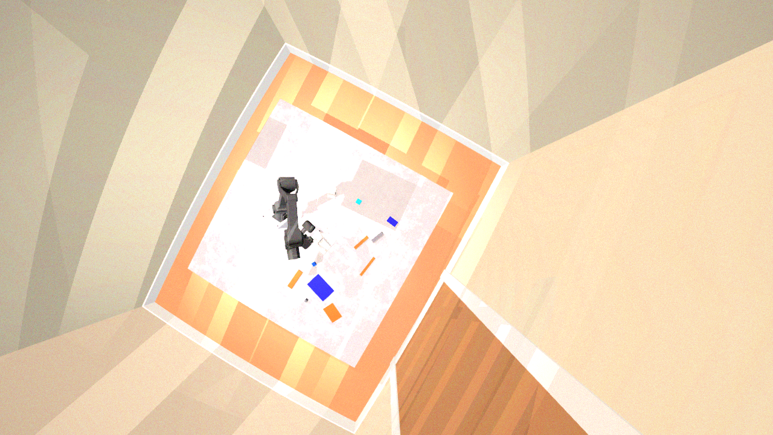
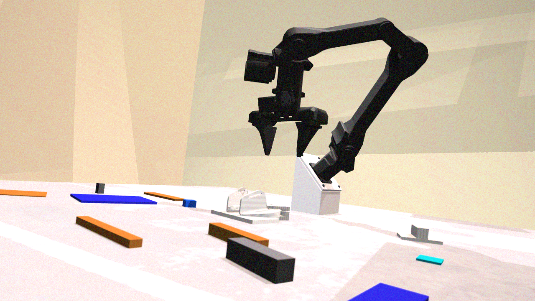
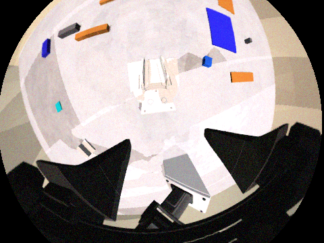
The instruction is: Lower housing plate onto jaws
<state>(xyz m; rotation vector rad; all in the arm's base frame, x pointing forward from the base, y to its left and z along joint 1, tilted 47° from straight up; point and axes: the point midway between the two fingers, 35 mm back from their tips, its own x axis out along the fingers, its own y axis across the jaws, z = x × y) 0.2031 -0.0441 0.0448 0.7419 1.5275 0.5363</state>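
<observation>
The black WidowX arm (image 1: 292,213) (image 2: 336,37) arches from its white wedge-shaped base (image 2: 306,198) (image 3: 199,199) above a pale surface (image 1: 237,238) (image 2: 168,261) (image 3: 115,74); its pincer (image 2: 283,155) (image 3: 167,136) points downward with fingers wide apart and nothing between them, clear of the light housing plate (image 2: 278,207) (image 3: 158,101); the plate lies at the end of the pale jaw assembly (image 2: 252,204) (image 3: 155,74), whose two slotted uprights stand side by side on a flat base; whether the plate is fully seated on the stubs cannot be told.

A small blue block (image 1: 314,264) (image 2: 189,203) (image 3: 207,61) sits near the assembly, between it and a large flat blue panel (image 1: 320,287) (image 2: 112,199) (image 3: 221,30); in the exterior view, a dark bar (image 2: 260,259) (image 3: 69,30) lies in front of an orange bar (image 2: 237,233) (image 3: 92,32); a cyan tile (image 1: 358,202) (image 2: 429,259) (image 3: 59,106) lies well apart, near a small grey stepped piece (image 2: 419,233) (image 3: 86,148).
</observation>
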